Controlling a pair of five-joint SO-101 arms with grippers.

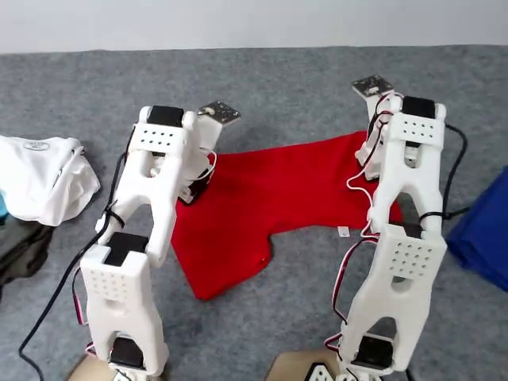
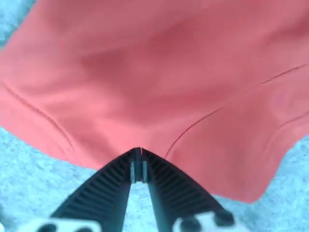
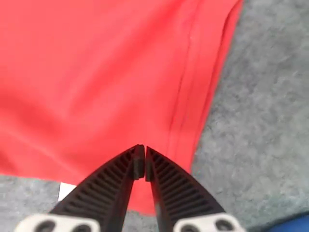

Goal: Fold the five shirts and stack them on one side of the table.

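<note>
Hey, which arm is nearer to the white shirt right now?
Left. The left arm stands over the edge of the red shirt facing the white shirt; the right arm stands over its opposite edge, near the blue shirt.

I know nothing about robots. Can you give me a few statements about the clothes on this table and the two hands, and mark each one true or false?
1. The red shirt lies spread out on the grey table. True.
2. The left hand is wide open. False: its fingers are closed together at the red shirt's edge.
3. A white shirt lies crumpled off to one side, apart from the red shirt. True.
4. The blue garment lies on top of the red shirt. False: it sits at the opposite side from the white shirt, apart from the red one.
5. The right hand is over the red shirt with its fingers closed. True.
</note>
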